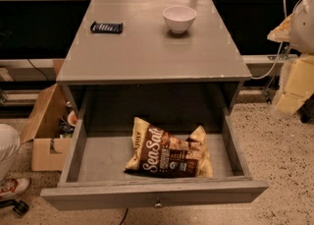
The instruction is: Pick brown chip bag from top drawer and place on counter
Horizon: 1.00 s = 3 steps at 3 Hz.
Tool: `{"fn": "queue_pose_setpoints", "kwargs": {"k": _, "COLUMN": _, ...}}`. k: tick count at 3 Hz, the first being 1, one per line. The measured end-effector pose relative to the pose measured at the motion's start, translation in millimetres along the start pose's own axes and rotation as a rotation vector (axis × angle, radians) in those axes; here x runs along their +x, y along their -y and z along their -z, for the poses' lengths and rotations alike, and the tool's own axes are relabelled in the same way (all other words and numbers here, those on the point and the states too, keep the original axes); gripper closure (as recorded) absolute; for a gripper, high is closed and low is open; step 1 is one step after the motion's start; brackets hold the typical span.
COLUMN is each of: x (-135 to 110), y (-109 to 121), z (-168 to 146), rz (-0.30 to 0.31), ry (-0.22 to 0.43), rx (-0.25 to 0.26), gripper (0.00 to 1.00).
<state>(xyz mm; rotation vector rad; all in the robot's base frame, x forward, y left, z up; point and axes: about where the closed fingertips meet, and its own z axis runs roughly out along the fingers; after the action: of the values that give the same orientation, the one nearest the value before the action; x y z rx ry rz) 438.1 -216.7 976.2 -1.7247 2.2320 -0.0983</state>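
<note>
The brown chip bag [168,151], dark brown and tan with white "Sea Salt" lettering, lies flat in the open top drawer [98,162], towards its right half. The drawer is pulled far out; its front panel carries a small round knob [158,203]. The counter [147,47] is the flat grey top of the cabinet above the drawer. My gripper [293,89] hangs at the right edge of the view, off to the right of the cabinet well above counter height, far from the bag and holding nothing that shows.
A white bowl [179,18] stands at the back right of the counter. A small dark flat bar wrapper [106,27] lies at the back left. An open cardboard box [44,135] sits on the floor to the left of the cabinet. A person's shoe [12,187] is at the lower left.
</note>
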Motion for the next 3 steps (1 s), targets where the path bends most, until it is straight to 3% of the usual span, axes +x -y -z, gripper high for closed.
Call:
{"fn": "queue_pose_setpoints", "kwargs": {"k": 1, "x": 0.0, "y": -0.1, "z": -0.2, "rz": 0.0, "ry": 0.0, "rx": 0.0, "gripper": 0.0}}
{"fn": "queue_pose_setpoints", "kwargs": {"k": 2, "x": -3.0, "y": -12.3, "z": -47.0, "rz": -0.033, "ry": 0.054, "rx": -0.059, "gripper": 0.0}}
{"fn": "queue_pose_setpoints", "kwargs": {"k": 3, "x": -24.2, "y": -37.8, "z": -127.1, "rz": -0.073, "ry": 0.114, "rx": -0.108, "gripper": 0.0}}
